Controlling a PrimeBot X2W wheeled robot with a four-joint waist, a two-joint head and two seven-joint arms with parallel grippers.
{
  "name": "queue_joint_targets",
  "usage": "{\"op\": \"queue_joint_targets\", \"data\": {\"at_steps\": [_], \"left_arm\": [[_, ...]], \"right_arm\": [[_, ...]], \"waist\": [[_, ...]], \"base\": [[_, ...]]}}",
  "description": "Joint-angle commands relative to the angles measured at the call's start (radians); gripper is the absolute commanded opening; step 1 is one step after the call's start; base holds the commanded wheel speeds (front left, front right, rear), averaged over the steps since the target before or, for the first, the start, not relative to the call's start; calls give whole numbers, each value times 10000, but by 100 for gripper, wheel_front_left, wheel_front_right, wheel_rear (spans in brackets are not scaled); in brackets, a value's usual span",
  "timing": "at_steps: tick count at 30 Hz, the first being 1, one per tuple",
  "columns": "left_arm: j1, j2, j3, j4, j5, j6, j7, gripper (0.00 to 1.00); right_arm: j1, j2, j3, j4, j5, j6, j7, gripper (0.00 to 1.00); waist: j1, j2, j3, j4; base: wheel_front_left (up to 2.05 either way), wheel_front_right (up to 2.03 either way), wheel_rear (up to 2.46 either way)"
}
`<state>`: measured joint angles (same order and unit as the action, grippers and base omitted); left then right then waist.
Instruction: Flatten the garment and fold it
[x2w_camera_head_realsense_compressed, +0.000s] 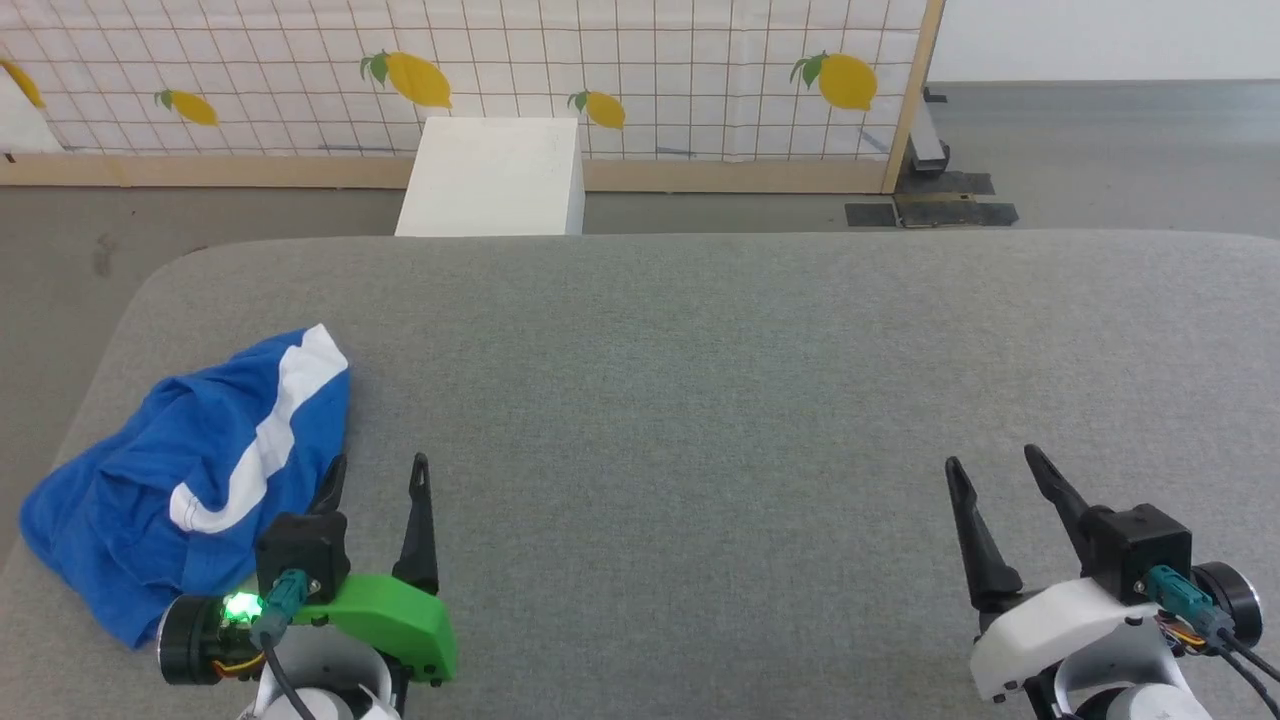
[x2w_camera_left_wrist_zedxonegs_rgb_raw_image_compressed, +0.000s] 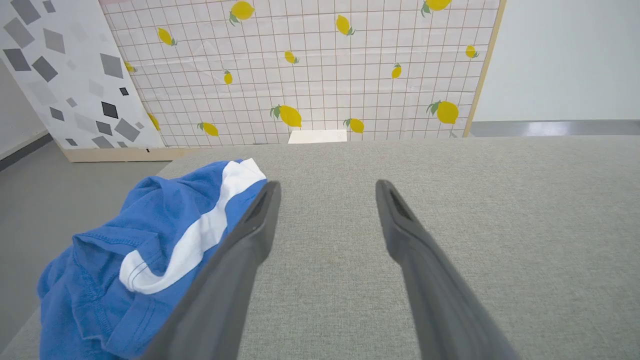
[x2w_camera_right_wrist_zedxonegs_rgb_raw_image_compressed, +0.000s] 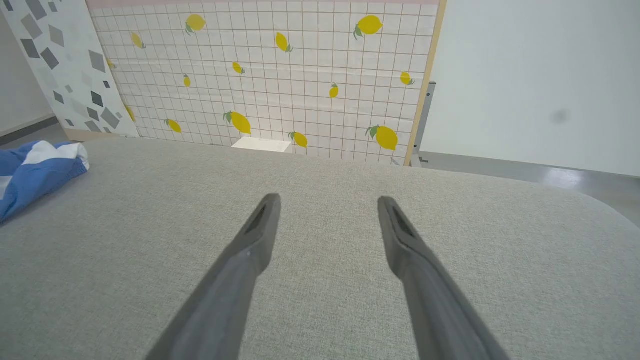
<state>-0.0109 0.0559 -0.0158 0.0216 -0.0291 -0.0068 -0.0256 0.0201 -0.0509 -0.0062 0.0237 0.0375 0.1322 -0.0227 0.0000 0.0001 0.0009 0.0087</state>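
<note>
The garment (x2w_camera_head_realsense_compressed: 170, 480) lies crumpled in a heap at the near left of the grey table (x2w_camera_head_realsense_compressed: 700, 380), royal blue with a broad white band curving across it. My left gripper (x2w_camera_head_realsense_compressed: 378, 462) stands open just right of the heap, its left finger above the cloth's edge and nothing between the fingers. In the left wrist view the garment (x2w_camera_left_wrist_zedxonegs_rgb_raw_image_compressed: 125, 250) sits left of the open left gripper (x2w_camera_left_wrist_zedxonegs_rgb_raw_image_compressed: 327, 185). My right gripper (x2w_camera_head_realsense_compressed: 990, 456) is open at the near right, far from the cloth. In the right wrist view the right gripper (x2w_camera_right_wrist_zedxonegs_rgb_raw_image_compressed: 327, 199) hangs over bare fabric, with the garment (x2w_camera_right_wrist_zedxonegs_rgb_raw_image_compressed: 35, 170) at the far left edge.
A white box (x2w_camera_head_realsense_compressed: 495, 175) stands on the floor beyond the table's far edge, before a lemon-print tiled screen (x2w_camera_head_realsense_compressed: 600, 70). The table's rounded left edge runs close to the garment. Grey floor surrounds the table.
</note>
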Motion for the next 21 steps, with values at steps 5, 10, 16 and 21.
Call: {"op": "queue_joint_targets", "data": {"at_steps": [5, 10, 16, 21], "left_arm": [[13, -9, -10, 70, -178, 87, -180, 100], [18, -12, 1, 111, -254, 107, -285, 100], [50, -14, 27, 170, -340, 143, -408, 100], [99, -16, 63, 206, -417, 177, -512, 100]], "right_arm": [[121, 1, -13, 111, 243, -2, -196, 100], [147, 1, -12, 184, 383, -3, -301, 100], [172, 2, -11, 282, 530, -4, -425, 100], [189, 2, -19, 362, 650, -4, -530, 100]], "waist": [[0, -1, 16, 158], [0, -1, 31, 378], [0, -1, 36, 703], [0, -1, 43, 1003]], "base": [[0, 0, 0], [0, 0, 0], [0, 0, 0], [0, 0, 0]]}}
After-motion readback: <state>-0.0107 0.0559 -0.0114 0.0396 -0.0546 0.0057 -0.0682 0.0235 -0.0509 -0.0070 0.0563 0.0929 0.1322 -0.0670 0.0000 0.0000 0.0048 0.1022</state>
